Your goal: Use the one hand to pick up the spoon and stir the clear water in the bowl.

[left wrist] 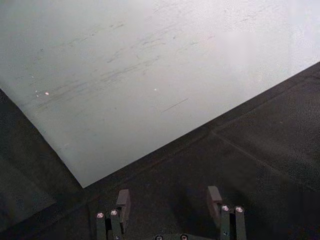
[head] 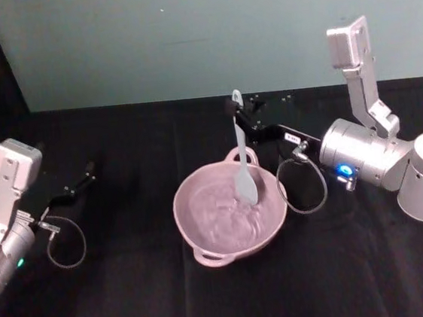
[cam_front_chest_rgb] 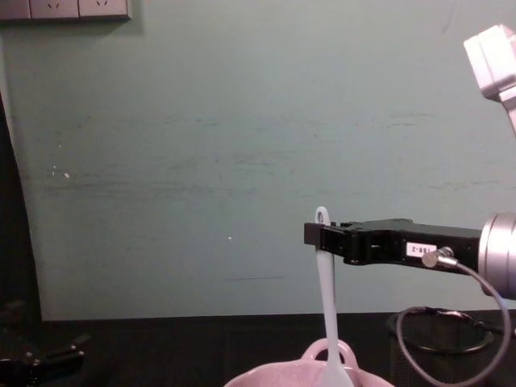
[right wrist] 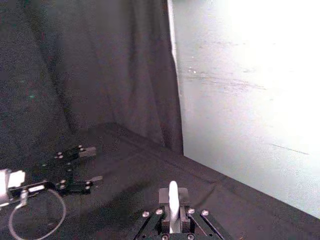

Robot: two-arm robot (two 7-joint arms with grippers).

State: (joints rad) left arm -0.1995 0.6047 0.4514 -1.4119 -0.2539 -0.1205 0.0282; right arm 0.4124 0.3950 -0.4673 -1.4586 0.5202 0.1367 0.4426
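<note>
Head view: right end effector (head: pixel 237 112) is gripping the spoon (head: pixel 244 163), dipping it into the bowl (head: pixel 184 222). Next, I judge, gentle circling; left end effector (left wrist: pixel 170 199) is idling open, left.

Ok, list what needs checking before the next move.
1. Spoon held: ok, right claw is shut on the handle near its top.
2. Spoon head in bowl: ok, it dips inside the rim.
3. Spoon upright: ok, nearly vertical in the chest view.
4. Cable clear of bowl: cannot tell, its loop hangs close to the right rim.
5. Left claw out of the way: ok, open, far to the left of the bowl.
</note>
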